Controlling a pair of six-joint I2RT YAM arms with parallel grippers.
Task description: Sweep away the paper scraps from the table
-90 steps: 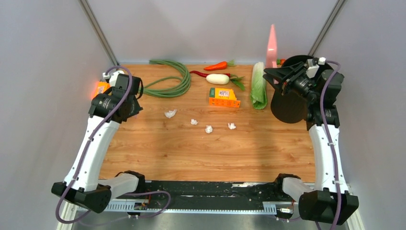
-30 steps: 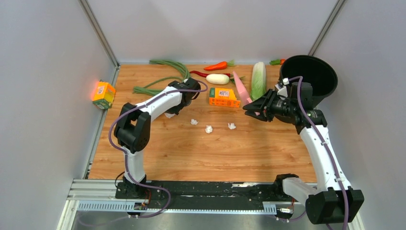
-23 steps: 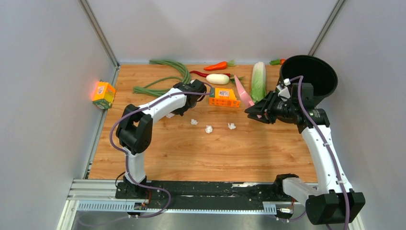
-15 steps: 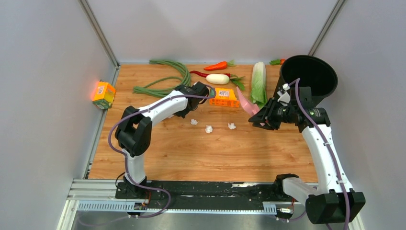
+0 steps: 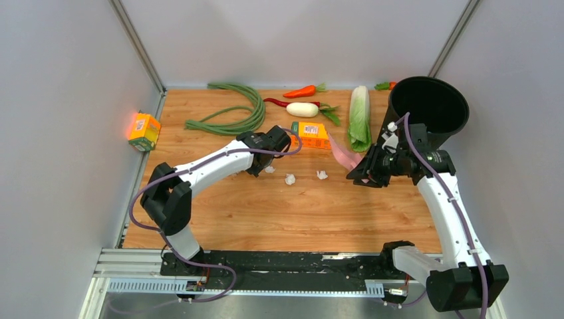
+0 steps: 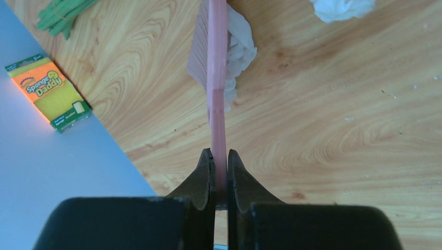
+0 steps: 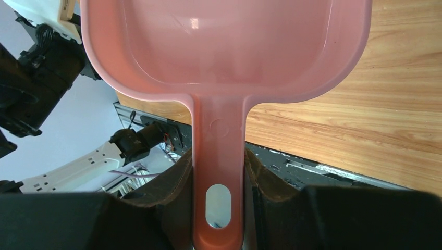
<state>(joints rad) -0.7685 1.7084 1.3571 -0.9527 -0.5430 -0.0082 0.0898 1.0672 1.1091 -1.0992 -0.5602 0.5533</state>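
- The light-brown wood-grain counter (image 5: 266, 212) carries the crumpled white paper scraps (image 5: 290, 179). Three tiny wads lie in a loose row near its middle, each apart from the others.
- A larger wad (image 6: 240, 49) shows in the left wrist view. It lies against the head of a slim pink brush (image 6: 217, 99).
- The left jaws are pressed together on that brush's thin handle, which is seen edge-on. Its pale bristles (image 6: 198, 52) stand on the side away from the wad.
- One more wad (image 6: 341, 7) sits at the top edge of the left wrist view, apart from the brush.
- The right jaws pinch the handle of a pink plastic dustpan (image 7: 224, 57) from both sides. Its open scoop faces the wrist camera.
- From above, the dustpan (image 5: 344, 154) is tilted, just to the right of the rightmost wad (image 5: 322, 175).
- Toward the far edge lie an orange rectangular box (image 5: 311, 135), a smooth white radish (image 5: 302, 109), a red pepper (image 5: 302, 91) and a curved bundle of green long beans (image 5: 233, 113).
- A pale green cabbage (image 5: 359, 119) lies lengthwise beside a round black bucket (image 5: 429, 106) at the far right corner.
- An orange sponge packet (image 5: 143, 131) lies off the counter's left edge on the grey surface.
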